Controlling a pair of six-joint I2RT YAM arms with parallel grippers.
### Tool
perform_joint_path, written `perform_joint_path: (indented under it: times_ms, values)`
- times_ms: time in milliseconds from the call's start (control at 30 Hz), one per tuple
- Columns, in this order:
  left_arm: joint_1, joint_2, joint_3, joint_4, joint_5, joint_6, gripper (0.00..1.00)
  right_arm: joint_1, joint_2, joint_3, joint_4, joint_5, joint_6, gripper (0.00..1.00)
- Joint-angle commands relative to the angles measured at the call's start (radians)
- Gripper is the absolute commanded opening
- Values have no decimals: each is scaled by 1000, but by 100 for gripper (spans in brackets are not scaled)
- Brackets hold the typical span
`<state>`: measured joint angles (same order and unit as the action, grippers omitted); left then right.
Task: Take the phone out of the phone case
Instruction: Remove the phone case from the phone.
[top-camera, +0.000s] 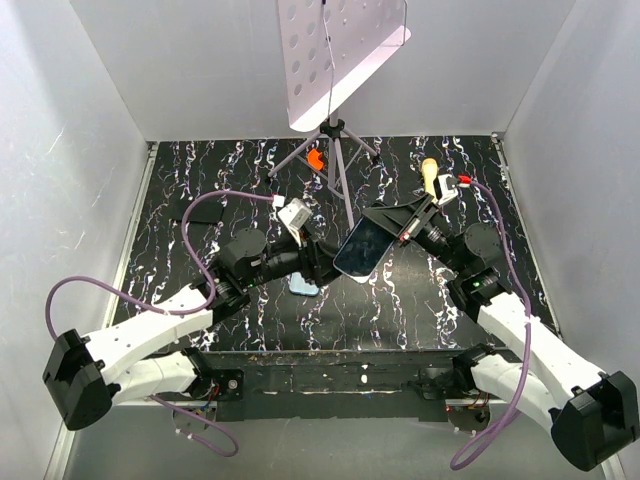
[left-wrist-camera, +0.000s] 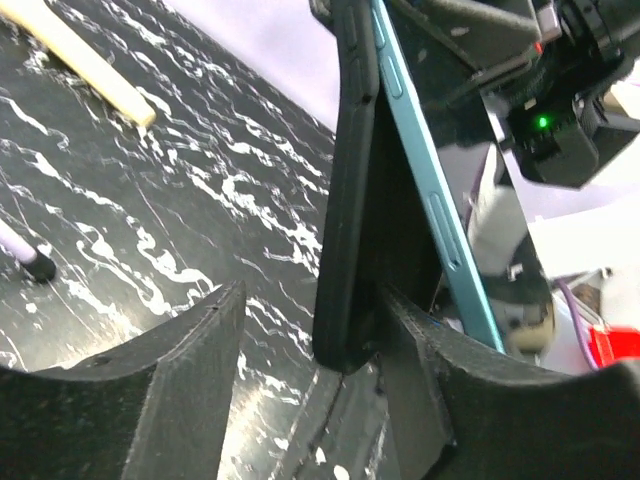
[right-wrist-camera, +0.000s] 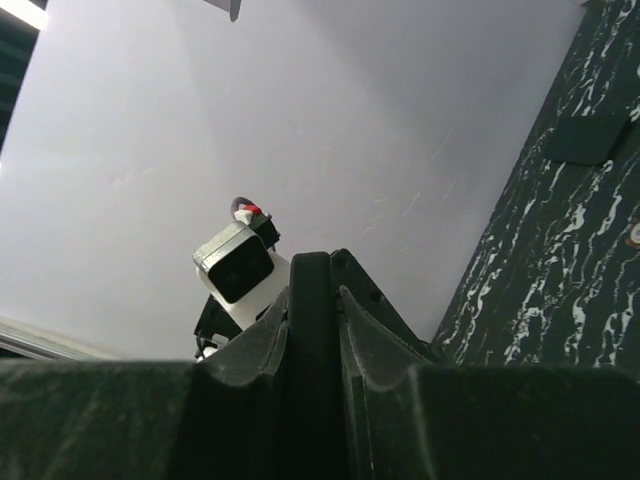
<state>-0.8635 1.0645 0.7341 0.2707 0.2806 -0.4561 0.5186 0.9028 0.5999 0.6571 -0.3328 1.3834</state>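
Item: phone (top-camera: 362, 248), dark glossy screen, held aloft above table (top-camera: 420, 300).
Phone case (left-wrist-camera: 436, 205): black, along phone's light blue edge; I judge it not yet off.
Long axis runs gripper to gripper.
Right gripper (right-wrist-camera: 312, 310): clamped on far end.
Left gripper (left-wrist-camera: 315, 295): fingers parted, loosely straddling near end; I'd peel with it.
Writing: none I can read.

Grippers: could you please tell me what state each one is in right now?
Left gripper: open, with a finger on either side of the phone's lower end.
Right gripper: closed on the phone.
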Motion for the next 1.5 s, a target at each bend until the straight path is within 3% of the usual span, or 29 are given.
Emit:
perform_joint_path:
  times_ms: [0, 233, 367, 433, 667, 867, 1467]
  values:
    - [21, -67, -32, -295, 81, 10, 57, -63, -62, 80, 22, -107, 25, 1]
    - [23, -196, 59, -447, 353, -42, 64, -164, -27, 84, 41, -187, -10, 1]
    - [21, -157, 148, -414, 549, -176, 64, -167, -22, 107, -11, -199, -63, 1]
    - [23, -114, 171, -342, 572, -310, 64, -166, -22, 103, 1, -206, -55, 1]
    - [24, -23, 67, 119, 481, -758, 54, -167, -30, 86, 15, -200, -30, 1]
    - [24, -23, 8, 219, 376, -806, 43, -169, -42, 81, 13, -195, -21, 1]
    - [24, 9, -33, 269, 275, -845, 39, -163, -54, 60, 36, -193, 6, 1]
